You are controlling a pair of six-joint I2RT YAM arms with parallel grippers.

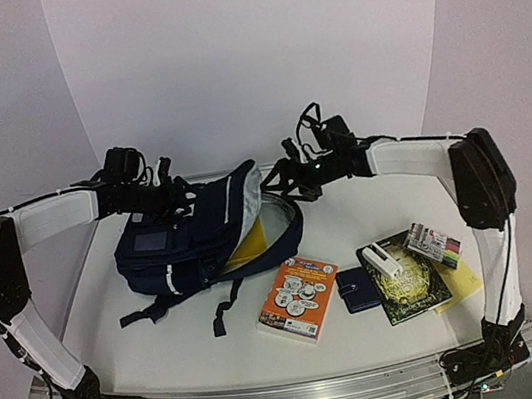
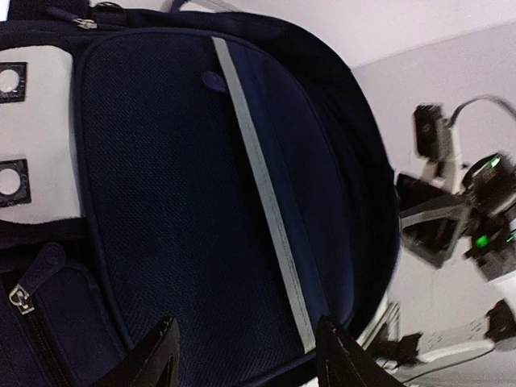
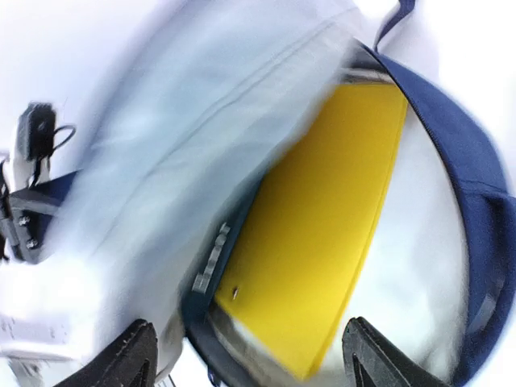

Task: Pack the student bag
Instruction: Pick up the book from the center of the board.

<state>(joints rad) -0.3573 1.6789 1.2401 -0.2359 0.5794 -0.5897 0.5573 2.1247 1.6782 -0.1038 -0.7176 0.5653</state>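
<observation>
Top external view, biggest stuff first: a smooth white table (image 1: pixel 370 213) with the student bag (image 1: pixel 187 242) slumped on its left-centre part, mouth gaping toward the right. It's soft navy fabric with a thin pale stripe, a woven mesh-looking front panel and dark straps trailing toward the near edge. The pale grey lining shows where the top flap is folded back, and a flat, stiff yellow folder (image 3: pixel 322 242) sits inside the opening. The left gripper (image 2: pixel 246 359) hangs right over the bag's front panel with its black fingers (image 2: pixel 161 359) spread apart, pinching nothing. The right gripper (image 3: pixel 250 355) is at the bag's mouth, its jaws wide as well and nothing between them (that wrist view is pretty blurry). To the right of the bag lies a glossy orange paperback (image 1: pixel 298 299), then a small square navy wallet (image 1: pixel 358 289) just beside it. A dark green book (image 1: pixel 408 286) touches the wallet's right side, and a little white boxy thing (image 1: pixel 384 262) lies on it. A clear pack of coloured markers (image 1: pixel 433 245) rests at its far right corner.
</observation>
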